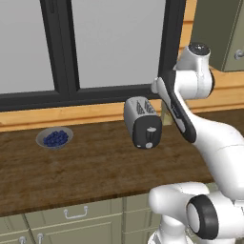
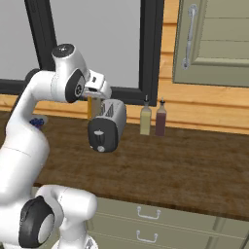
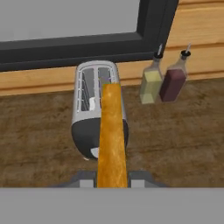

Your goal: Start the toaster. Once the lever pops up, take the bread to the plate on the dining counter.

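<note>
You won't find any readable text, brand, number or sign here. The toaster [image 1: 142, 122] has a black end panel carrying just a pale tab and a round dial, with no markings you could make out, and the two bottles [image 3: 162, 79] by the wall bear no legible labels.
</note>
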### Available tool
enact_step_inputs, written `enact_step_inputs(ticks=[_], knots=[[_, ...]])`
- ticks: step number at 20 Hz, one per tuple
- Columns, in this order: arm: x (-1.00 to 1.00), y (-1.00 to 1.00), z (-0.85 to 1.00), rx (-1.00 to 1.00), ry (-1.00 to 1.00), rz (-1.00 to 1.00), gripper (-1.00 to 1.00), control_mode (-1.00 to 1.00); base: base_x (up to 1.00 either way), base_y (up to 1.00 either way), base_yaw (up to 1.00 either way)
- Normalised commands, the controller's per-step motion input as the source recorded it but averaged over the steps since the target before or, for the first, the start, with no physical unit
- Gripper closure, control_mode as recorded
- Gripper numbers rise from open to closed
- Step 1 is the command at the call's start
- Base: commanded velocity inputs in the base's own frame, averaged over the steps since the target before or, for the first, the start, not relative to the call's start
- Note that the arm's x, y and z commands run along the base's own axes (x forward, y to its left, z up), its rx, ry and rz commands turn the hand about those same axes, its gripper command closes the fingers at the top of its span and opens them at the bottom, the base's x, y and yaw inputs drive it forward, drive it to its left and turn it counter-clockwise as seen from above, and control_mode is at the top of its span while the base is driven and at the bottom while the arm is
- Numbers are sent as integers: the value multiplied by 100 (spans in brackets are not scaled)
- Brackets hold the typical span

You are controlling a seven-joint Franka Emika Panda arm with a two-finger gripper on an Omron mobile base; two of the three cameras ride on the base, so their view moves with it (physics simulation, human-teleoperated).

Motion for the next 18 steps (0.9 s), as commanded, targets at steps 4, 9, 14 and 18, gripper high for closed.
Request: enact_step_inputs(ticks=[4,9,14,18], knots=[[-100,1,0,0,4,-5,100,-100,0,0,0],[-89,0,0,0,0,-3,100,-100,0,0,0],[-82,0,0,0,-1,-2,100,-100,0,0,0],[-30,0,3,0,0,-1,100,-100,0,0,0]])
